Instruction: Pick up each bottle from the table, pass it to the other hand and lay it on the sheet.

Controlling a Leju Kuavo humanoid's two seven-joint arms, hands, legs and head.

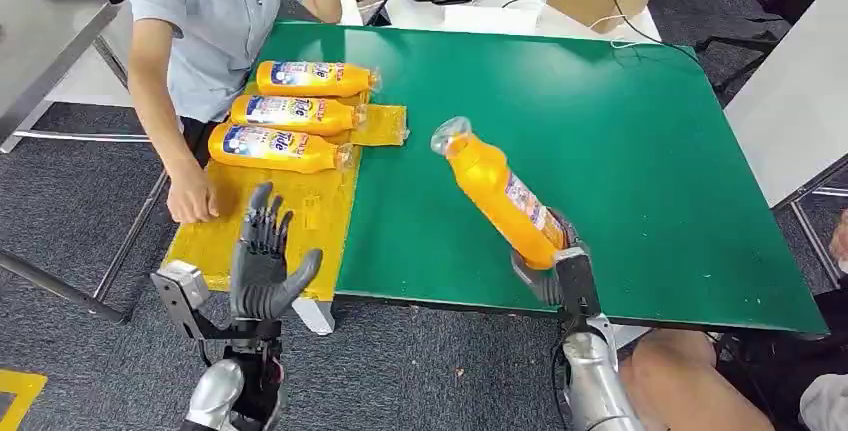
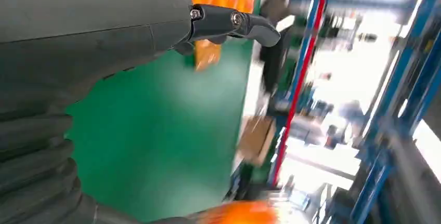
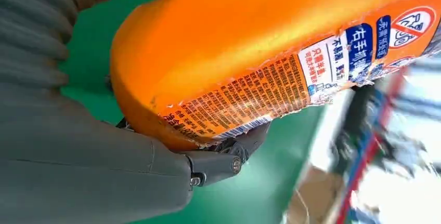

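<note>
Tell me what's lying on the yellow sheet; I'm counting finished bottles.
Three orange bottles lie side by side on the yellow sheet, and a person's hand rests on it. What's beneath them is covered.

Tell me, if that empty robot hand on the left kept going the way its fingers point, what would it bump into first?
Probably the yellow sheet first, then the nearest lying bottle. The left robot hand points up and away over the sheet; its height above it is unclear.

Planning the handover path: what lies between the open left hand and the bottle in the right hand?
In the head view, bare green mat and the yellow sheet's edge lie between the left hand and the held bottle.
</note>
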